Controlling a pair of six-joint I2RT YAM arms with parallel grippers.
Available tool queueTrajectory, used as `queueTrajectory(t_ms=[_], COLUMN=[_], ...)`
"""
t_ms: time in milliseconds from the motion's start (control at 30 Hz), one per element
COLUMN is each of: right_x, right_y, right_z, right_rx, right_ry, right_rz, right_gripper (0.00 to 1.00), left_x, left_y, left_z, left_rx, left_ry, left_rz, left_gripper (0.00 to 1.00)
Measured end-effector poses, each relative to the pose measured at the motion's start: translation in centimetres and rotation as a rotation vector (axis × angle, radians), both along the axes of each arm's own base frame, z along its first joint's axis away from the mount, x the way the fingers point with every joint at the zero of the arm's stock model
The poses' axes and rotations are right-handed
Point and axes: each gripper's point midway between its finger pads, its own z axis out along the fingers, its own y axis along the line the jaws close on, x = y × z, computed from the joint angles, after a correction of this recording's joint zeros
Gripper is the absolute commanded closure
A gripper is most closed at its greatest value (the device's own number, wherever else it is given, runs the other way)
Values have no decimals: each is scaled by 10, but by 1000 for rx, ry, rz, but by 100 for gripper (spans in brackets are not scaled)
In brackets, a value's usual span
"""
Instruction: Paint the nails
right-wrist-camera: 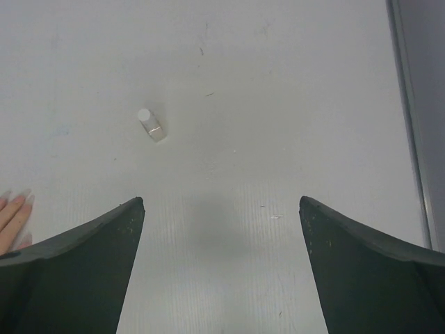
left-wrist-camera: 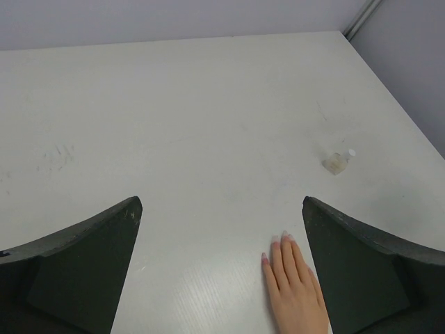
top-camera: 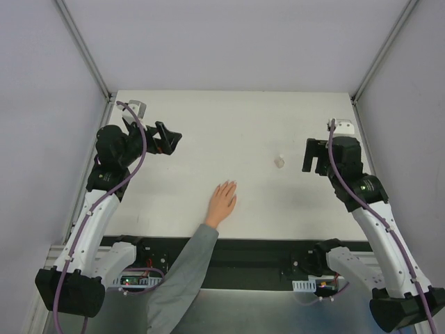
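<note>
A pale peach hand [top-camera: 222, 203] with a grey sleeve [top-camera: 182, 278] lies flat on the white table, fingers pointing away from the near edge. Its tiny nails [left-wrist-camera: 285, 237] show pinkish in the left wrist view; some fingertips [right-wrist-camera: 15, 202] show at the left edge of the right wrist view. A small translucent whitish bottle [top-camera: 279, 161] lies right of the hand; it also shows in the left wrist view [left-wrist-camera: 338, 161] and the right wrist view [right-wrist-camera: 151, 124]. My left gripper [top-camera: 167, 139] is open and empty, far left of the hand. My right gripper [top-camera: 316, 156] is open and empty, right of the bottle.
The white table [top-camera: 229, 118] is boxed in by grey walls with a frame post at each far corner, left [top-camera: 104, 87] and right [top-camera: 361, 87]. The black base rail [top-camera: 264, 261] runs along the near edge.
</note>
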Motion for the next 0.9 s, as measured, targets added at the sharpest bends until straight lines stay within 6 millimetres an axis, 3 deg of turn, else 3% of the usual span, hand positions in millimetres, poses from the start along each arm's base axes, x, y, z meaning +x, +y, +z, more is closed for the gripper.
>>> queueTrajectory(t_ms=[133,367,633,900], right_x=[10,45,69,92], right_y=[20,48,67,80], right_z=[-9,-27,-73,-101], right_rx=[-6,-49,-88,-104], right_ry=[72,212,379,457], right_rz=[114,232,312,367], right_gripper=[4,4,1,20], left_x=[0,0,-3,-3], left_y=[-2,-9,-19,-29], left_z=[-3,-17,-18,-26], left_rx=[-1,-11,-37,-70], left_ry=[13,69,100,161], left_rz=[-14,-56,-115,-171], left_gripper=[1,1,1,1])
